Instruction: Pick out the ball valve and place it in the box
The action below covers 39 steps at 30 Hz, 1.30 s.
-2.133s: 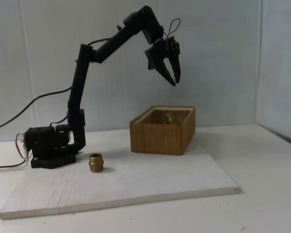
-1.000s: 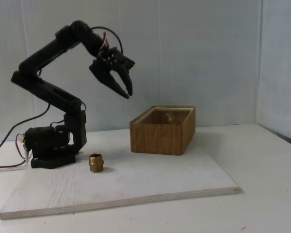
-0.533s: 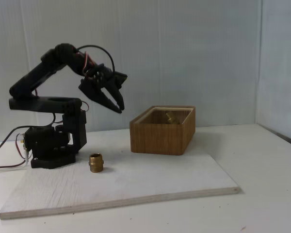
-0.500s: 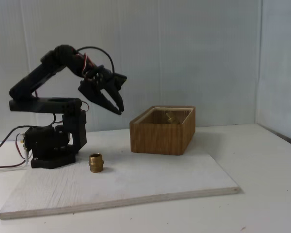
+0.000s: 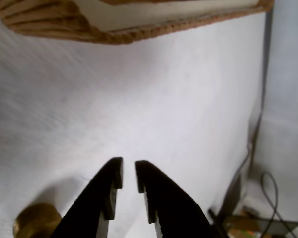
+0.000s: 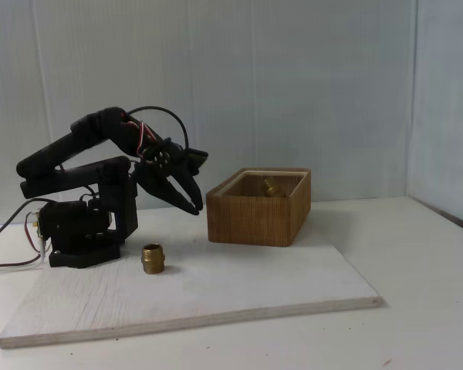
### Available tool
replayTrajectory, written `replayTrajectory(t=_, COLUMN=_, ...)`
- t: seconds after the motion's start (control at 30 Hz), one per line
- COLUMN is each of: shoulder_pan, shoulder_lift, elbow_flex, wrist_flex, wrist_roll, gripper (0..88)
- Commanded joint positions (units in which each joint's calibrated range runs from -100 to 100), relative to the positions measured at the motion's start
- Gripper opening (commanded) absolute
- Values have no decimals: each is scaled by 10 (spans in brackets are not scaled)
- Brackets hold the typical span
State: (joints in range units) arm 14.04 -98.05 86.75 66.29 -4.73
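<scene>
The ball valve (image 6: 272, 186) lies inside the box (image 6: 255, 218) at centre right of the fixed view, only a brass bit showing above the rim. The gripper (image 6: 193, 206) hangs just left of the box, empty, its jaws nearly closed with a narrow gap. The valve therefore lies right of and slightly above its tips, and its long axis is hidden.

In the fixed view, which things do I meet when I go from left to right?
Arm base → brass fitting → gripper → box, with a brass part showing inside it.
</scene>
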Motion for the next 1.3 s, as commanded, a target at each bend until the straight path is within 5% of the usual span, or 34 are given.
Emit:
replayTrajectory(t=0.0, shoulder_pan=23, shoulder_lift=-7, elbow_flex=26, wrist_flex=-48, wrist_roll=16, gripper=9)
replayTrajectory(t=1.27, shoulder_pan=29, shoulder_lift=-4, elbow_flex=128, wrist_flex=-31, wrist_roll=55, gripper=16)
